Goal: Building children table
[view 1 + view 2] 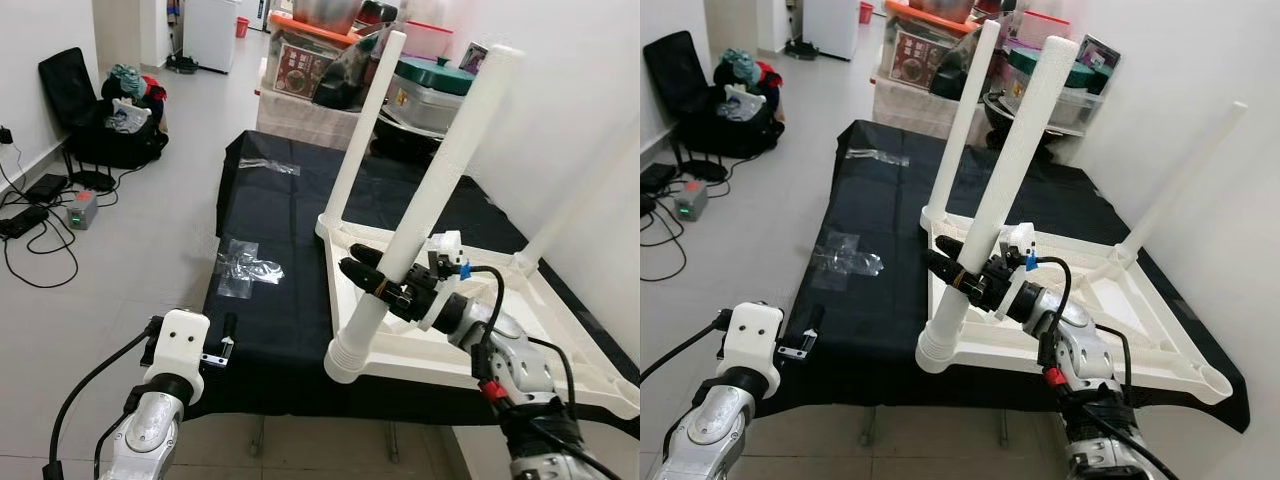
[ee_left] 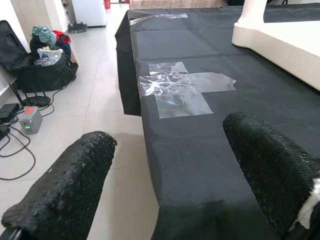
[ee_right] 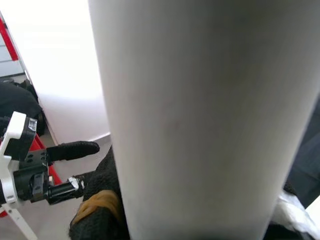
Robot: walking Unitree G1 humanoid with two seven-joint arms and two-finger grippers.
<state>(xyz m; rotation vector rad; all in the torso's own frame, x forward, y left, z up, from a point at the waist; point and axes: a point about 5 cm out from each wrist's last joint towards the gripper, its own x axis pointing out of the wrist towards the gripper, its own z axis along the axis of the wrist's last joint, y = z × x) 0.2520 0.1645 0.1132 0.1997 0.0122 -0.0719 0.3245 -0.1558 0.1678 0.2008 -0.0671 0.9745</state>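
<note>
1. Left gripper [image 1: 222, 345] hangs nearest, at the front edge of the bench [image 1: 270, 330], fingers [image 2: 65, 195] spread and holding nothing.
2. Right gripper [image 1: 385, 283] is clenched on a white leg [image 1: 425, 210], low on its shaft. The leg tilts away from the robot, and its ribbed foot end [image 1: 345, 362] sits at the near corner of the tabletop [image 1: 420, 355].
3. Tabletop lies upside down on the black-covered bench. Another leg [image 1: 362, 130] already stands in the far left corner, and one more [image 1: 1180, 185] rises at the right side by the wall.
4. Step in hand, as I judge it: seating the held leg in the near corner socket. To do it well, bring the leg square to the tabletop before pressing or twisting; tilted as it is, it may bind or cross its ribs. The free left gripper could steady the tabletop rim so that it does not slide on the cloth.
5. Plastic wrap [image 1: 248, 268] lies on the cloth left of the tabletop, apart from it.
6. Hard to make out: the socket is covered by the foot end, so whether the leg has entered it cannot be told. The right wrist view gives the shaft close up and little else. The tabletop's near edge is partly behind the right arm.
7. Boxes [image 1: 300, 65] and an open suitcase stand farther back.
</note>
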